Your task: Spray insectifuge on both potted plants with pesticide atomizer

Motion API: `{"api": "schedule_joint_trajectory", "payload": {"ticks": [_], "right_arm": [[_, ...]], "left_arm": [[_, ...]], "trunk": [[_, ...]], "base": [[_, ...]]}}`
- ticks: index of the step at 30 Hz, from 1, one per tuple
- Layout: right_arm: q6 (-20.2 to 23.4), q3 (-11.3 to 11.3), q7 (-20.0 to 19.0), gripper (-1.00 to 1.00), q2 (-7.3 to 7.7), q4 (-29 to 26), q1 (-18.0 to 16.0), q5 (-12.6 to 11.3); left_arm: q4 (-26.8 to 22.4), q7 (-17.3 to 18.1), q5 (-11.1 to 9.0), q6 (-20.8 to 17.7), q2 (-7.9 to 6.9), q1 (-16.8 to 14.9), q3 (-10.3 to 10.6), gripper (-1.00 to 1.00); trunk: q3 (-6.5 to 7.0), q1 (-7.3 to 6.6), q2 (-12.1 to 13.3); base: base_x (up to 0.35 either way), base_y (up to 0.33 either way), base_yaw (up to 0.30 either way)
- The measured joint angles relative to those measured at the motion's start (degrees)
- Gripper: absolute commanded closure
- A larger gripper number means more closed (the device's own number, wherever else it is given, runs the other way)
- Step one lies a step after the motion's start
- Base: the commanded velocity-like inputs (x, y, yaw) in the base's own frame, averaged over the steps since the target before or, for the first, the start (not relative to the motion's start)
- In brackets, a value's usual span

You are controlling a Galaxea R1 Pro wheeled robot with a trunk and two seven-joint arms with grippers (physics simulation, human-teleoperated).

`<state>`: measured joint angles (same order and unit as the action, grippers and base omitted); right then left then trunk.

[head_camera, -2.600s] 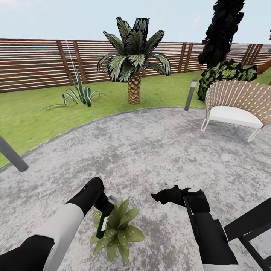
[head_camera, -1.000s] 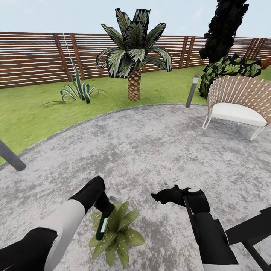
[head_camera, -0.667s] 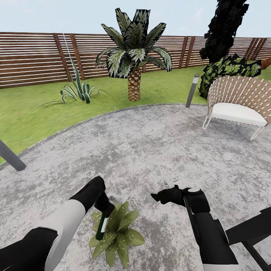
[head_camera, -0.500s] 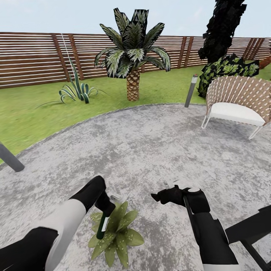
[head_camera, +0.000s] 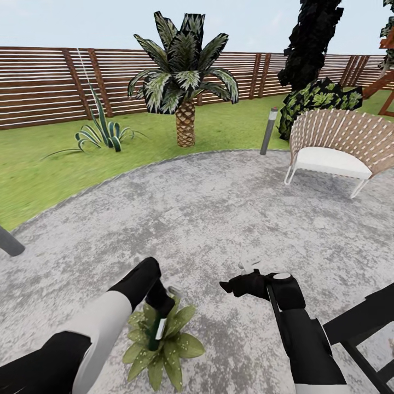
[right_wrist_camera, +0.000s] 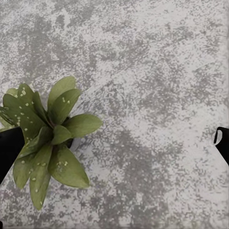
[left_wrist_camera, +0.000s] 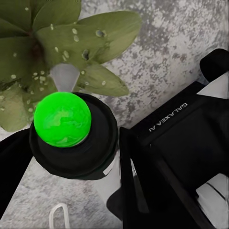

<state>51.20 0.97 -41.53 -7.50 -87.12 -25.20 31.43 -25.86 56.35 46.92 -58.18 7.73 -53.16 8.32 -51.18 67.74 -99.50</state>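
My left gripper (head_camera: 158,311) is shut on the pesticide atomizer (head_camera: 156,332), a dark bottle with a white label, held upright right over a potted plant (head_camera: 164,353). The left wrist view looks down on the atomizer (left_wrist_camera: 74,143), whose top button (left_wrist_camera: 62,119) shows bright green. Beneath it lie the plant's broad leaves (left_wrist_camera: 81,40), flecked with white droplets. My right gripper (head_camera: 234,284) hangs open above the paving to the plant's right, and its camera sees the same potted plant (right_wrist_camera: 47,138), also speckled. The second potted plant is out of view.
Grey paving (head_camera: 219,208) runs out to a green lawn (head_camera: 49,175). Behind it stand a palm (head_camera: 185,93), a spiky agave (head_camera: 101,134) and the slat fence (head_camera: 44,82). A wicker chair (head_camera: 334,150) and a grey bollard (head_camera: 268,130) stand at the right, and another post (head_camera: 8,243) at the left edge.
The head view has swung, so the whole scene sits further left. My left gripper with the atomizer has shifted from the plant's left side to over its middle. The right arm is unchanged.
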Motion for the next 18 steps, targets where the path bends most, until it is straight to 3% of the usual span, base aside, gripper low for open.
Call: {"api": "schedule_joint_trajectory", "payload": {"ticks": [18], "right_arm": [[0.0, 0.0, 0.0, -1.0, 0.0, -0.1, 0.0, 0.0]], "left_arm": [[0.7, 0.1, 0.0, -0.1, 2.27, 0.0, 0.0, 1.0]], "trunk": [[0.0, 0.0, 0.0]], "base": [[0.0, 0.0, 0.0]]}}
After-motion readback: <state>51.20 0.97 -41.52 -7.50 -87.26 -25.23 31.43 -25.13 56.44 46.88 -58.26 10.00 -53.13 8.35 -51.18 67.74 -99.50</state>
